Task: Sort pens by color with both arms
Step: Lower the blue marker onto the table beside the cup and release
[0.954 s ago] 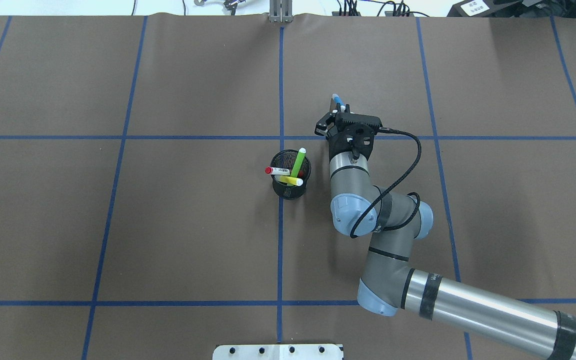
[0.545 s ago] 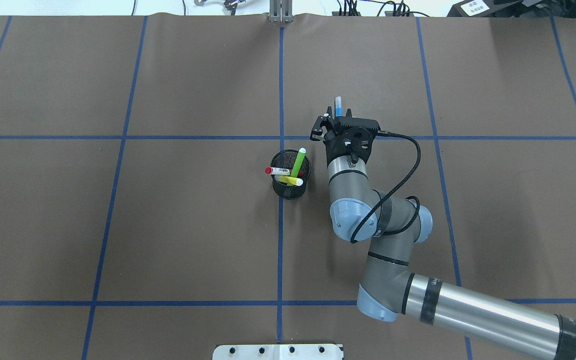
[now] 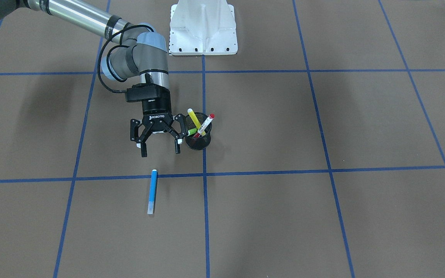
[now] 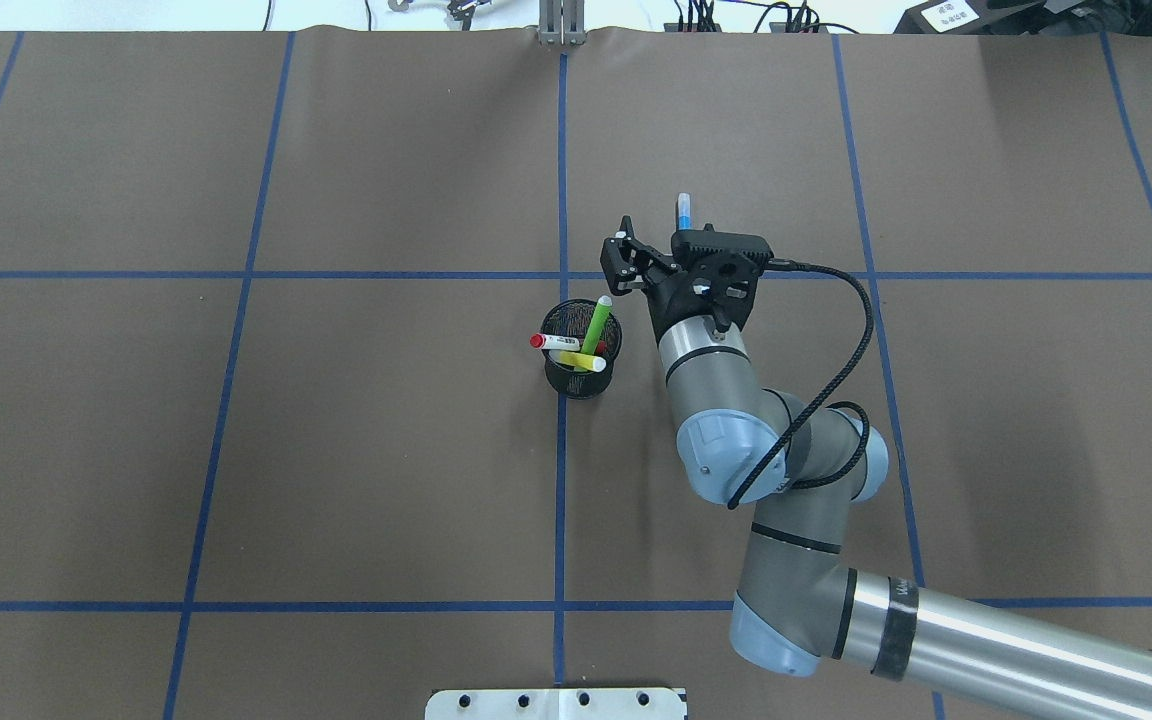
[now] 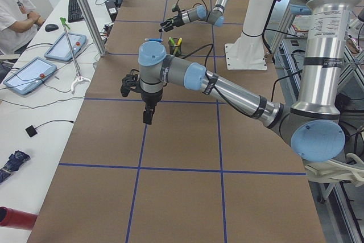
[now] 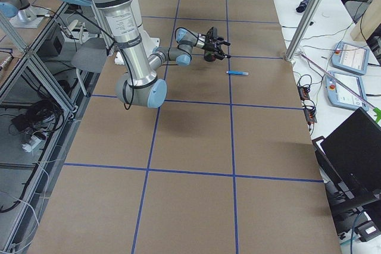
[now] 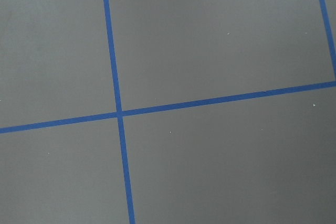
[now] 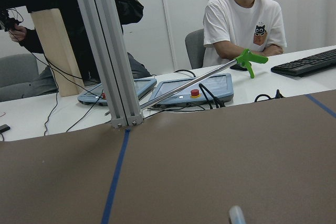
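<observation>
1. Brown paper covers the table (image 4: 386, 450), ruled into large squares by blue tape (image 4: 562, 180). Past its far edge my right wrist camera shows a white desk (image 8: 47, 119) with tablets (image 8: 205, 90), a keyboard (image 8: 310, 62) and two seated people (image 8: 244, 24).
2. My right gripper (image 3: 160, 150) hangs above the paper, fingers spread wide, holding nothing.
3. The blue pen (image 3: 152, 191) lies flat across a tape line, at 6 o'clock from that gripper in the front-facing view and apart from it. From overhead the gripper's body covers most of the pen, and only its far end shows at 12 o'clock. My right wrist camera catches just a blurred tip at the bottom edge.
4. The black mesh cup (image 3: 198, 142) stands just beside the gripper at 3 o'clock in the front-facing view. It holds the yellow pen (image 3: 194, 117), the red-capped white pen (image 3: 206, 122) and the green pen (image 4: 596, 325), all leaning. From the front the green one is mostly hidden.
5. My left gripper (image 5: 147, 118) shows only from the left-end camera, pointing down, well apart from the cup. I cannot tell how far open it is. Its wrist camera sees only paper and crossing tape.
</observation>
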You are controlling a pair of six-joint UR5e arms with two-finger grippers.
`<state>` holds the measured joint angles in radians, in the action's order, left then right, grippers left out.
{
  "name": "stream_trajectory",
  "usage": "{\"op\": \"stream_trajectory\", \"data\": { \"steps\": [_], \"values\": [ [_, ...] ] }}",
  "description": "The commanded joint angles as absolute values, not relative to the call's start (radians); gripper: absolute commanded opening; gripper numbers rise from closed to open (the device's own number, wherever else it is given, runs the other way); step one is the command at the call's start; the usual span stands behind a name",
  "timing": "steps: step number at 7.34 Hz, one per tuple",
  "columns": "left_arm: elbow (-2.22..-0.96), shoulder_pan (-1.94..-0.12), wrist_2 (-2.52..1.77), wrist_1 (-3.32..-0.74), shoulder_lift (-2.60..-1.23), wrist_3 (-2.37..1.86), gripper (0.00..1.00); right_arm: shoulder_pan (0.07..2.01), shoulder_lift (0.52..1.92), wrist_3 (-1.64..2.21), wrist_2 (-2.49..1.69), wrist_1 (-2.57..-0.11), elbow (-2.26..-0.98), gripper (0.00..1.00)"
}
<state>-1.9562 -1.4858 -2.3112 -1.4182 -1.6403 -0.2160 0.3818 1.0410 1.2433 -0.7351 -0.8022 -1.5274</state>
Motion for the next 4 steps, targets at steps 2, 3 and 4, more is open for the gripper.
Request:
{"op": "stream_trajectory", "data": {
  "steps": [2,3,4],
  "values": [
    [-2.011,-1.343,-2.316,-1.419,-1.747,-0.575,1.0,0.506,1.119,1.232,-1.001,-0.88,-1.733,0.99],
    [-2.02,-1.253,-2.316,-1.42,-1.826,-0.754,1.0,0.562,1.167,1.233,-1.151,-0.912,-1.806,0.99],
    [-2.02,-1.15,-2.31,-1.422,-1.91,-0.932,1.0,0.625,1.183,1.233,-1.299,-0.998,-1.869,0.99]
  ]
}}
